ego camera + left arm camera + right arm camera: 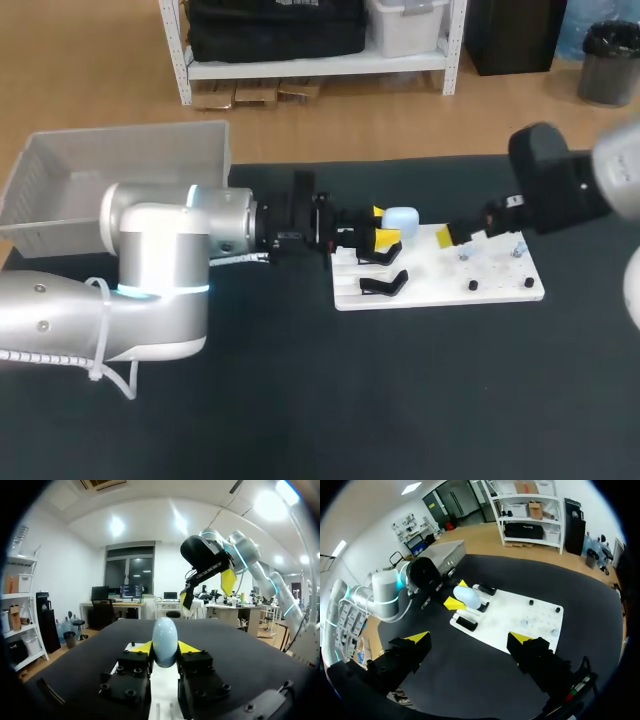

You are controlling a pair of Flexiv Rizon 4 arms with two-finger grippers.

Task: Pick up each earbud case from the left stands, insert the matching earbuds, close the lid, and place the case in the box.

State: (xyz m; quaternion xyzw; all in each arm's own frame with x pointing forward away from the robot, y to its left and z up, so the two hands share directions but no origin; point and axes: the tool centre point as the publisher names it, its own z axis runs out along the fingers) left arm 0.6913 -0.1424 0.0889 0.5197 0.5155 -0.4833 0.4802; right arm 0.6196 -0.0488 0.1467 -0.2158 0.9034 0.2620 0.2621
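Left fingers (142, 648) pinch the pale-blue case (164, 641) — open or closed, unclear — both my wrist views show right fingers (418, 638) gaping.

I can read no writing, number, label or sign anywhere. The pale blue case (400, 217) looks plain on every side I can see. Nothing legible shows on the white board (497, 285) or on the grey box (120, 160).
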